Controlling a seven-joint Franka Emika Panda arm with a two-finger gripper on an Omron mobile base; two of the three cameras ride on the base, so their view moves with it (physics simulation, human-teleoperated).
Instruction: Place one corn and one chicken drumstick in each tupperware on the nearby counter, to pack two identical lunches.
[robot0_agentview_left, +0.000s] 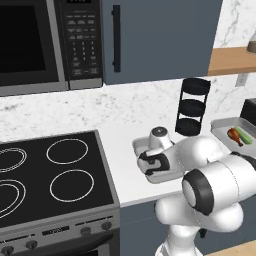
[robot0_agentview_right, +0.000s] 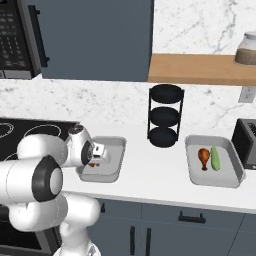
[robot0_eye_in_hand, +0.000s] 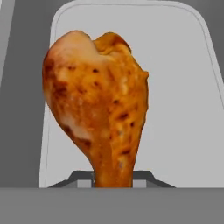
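Orange-brown drumstick (robot0_eye_in_hand: 98, 105) sits clamped by its bone in the hand (robot0_agentview_right: 95, 159), hanging over the near tray (robot0_agentview_right: 116, 150). Next: lower, release; that tray seemingly lacks corn.

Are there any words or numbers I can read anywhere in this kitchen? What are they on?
Microwave keypad: the buttons carry small markings, but they are too small and blurred to read.
Stove front panel: faint marks by the knobs, too blurred to read.
Tupperware, black rack, jar on the shelf, toaster: no words, labels or numbers to be seen.
So nothing here can really be read.
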